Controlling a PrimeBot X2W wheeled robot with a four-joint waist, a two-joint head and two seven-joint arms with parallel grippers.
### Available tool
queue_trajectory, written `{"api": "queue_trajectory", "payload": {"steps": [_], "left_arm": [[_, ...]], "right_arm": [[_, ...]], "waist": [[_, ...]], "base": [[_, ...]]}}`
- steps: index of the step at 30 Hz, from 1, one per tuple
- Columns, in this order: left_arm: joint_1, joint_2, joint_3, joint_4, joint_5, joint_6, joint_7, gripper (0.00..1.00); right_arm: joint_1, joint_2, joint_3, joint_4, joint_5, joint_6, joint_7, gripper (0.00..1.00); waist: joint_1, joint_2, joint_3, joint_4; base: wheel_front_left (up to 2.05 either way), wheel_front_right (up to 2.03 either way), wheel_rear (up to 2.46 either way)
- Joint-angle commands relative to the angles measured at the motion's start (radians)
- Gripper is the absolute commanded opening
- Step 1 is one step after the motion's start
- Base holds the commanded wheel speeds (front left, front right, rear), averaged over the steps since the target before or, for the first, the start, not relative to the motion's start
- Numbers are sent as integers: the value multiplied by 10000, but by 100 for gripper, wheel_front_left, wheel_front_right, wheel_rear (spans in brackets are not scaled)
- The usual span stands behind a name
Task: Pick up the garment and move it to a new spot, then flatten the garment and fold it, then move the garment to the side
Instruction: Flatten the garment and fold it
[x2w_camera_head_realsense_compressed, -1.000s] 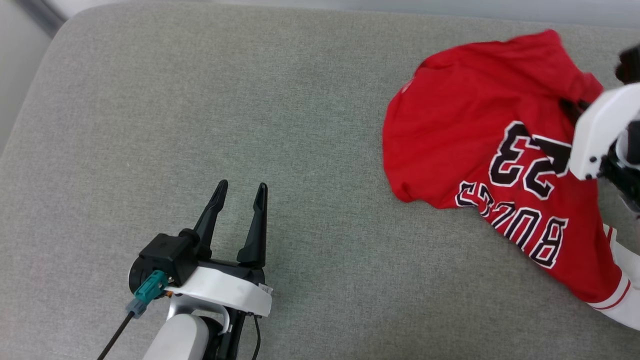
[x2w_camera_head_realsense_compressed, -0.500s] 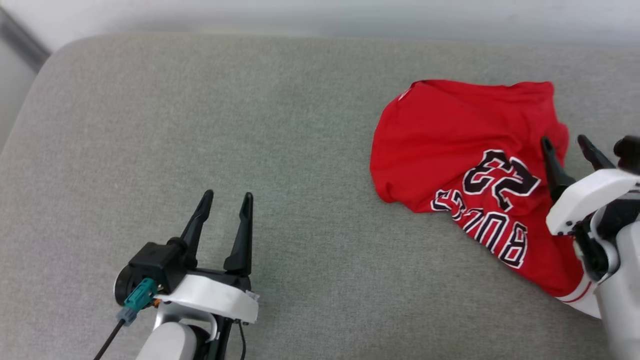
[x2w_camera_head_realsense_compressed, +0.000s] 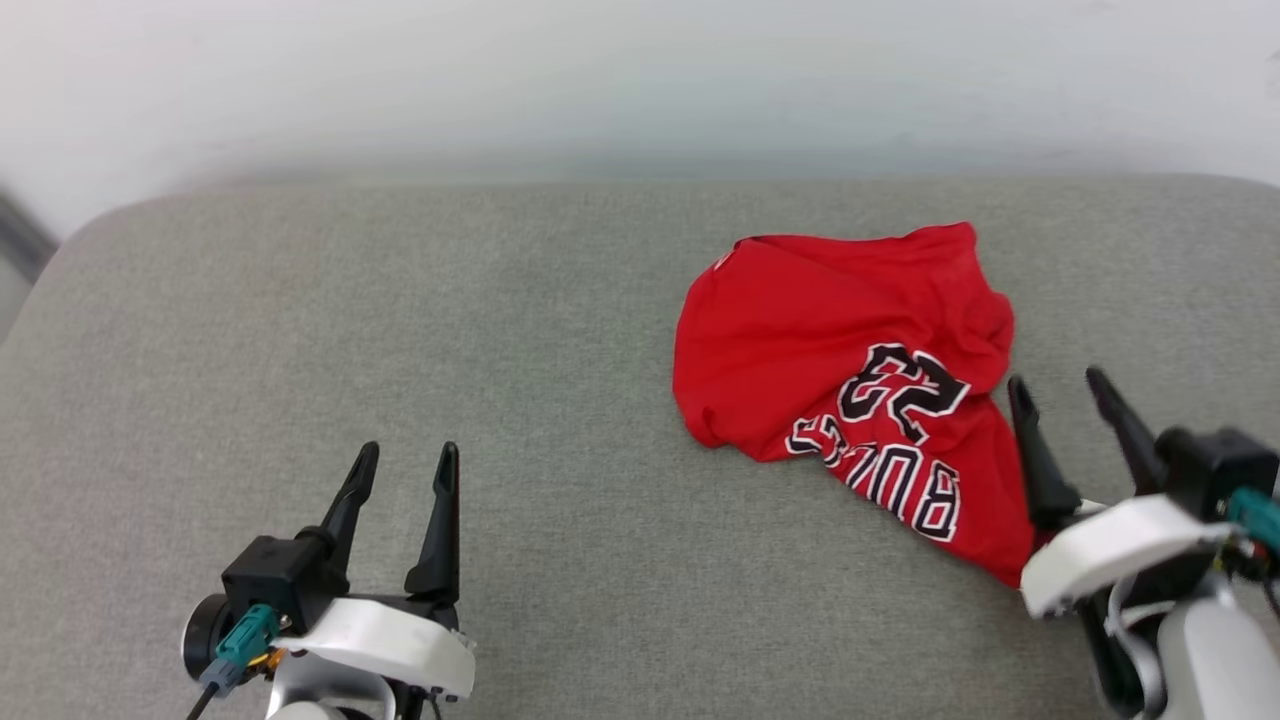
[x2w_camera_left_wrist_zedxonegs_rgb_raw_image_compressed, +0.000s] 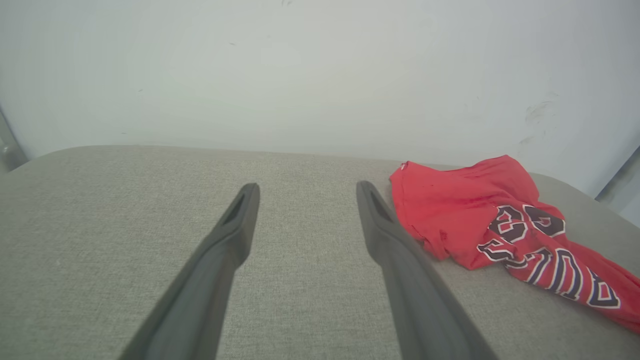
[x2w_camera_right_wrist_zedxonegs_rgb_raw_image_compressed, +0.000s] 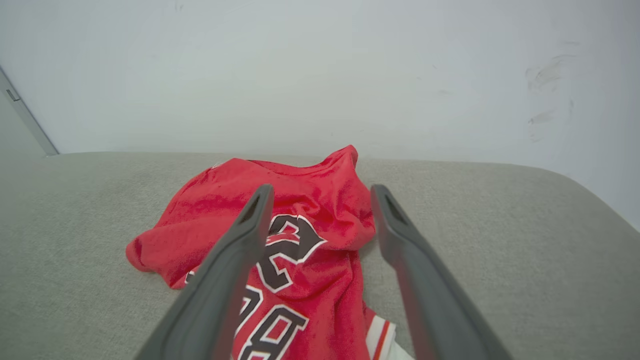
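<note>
Grabbing the bunched shirt (x2w_camera_head_realsense_compressed: 850, 370) could catch one layer only, leaving it twisted. It's heaped on the cushion's (x2w_camera_head_realsense_compressed: 500, 300) right, by the right gripper (x2w_camera_head_realsense_compressed: 1055, 377); that and the left gripper (x2w_camera_head_realsense_compressed: 409, 448) gape empty.

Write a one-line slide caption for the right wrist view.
Open, empty right tool pointing over the crumpled red garment, lettering up, on a grey cushion before a pale wall.
</note>
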Motion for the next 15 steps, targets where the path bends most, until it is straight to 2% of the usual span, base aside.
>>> {"api": "queue_trajectory", "payload": {"steps": [1, 8, 15], "left_arm": [[173, 74, 59, -47, -63, 79, 50, 100], [382, 162, 85, -66, -149, 189, 220, 100], [379, 336, 32, -61, -250, 102, 615, 100]], "right_arm": [[607, 243, -31, -627, -141, -7, 197, 100], [2433, 820, -157, -2869, -370, -7, 1021, 100], [2953, 1007, -79, -3647, -250, -7, 1465, 100]], "waist": [[1, 0, -176, -154], [1, 0, -318, -348], [1, 0, -279, -705]], "base": [[0, 0, 0], [0, 0, 0], [0, 0, 0]]}}
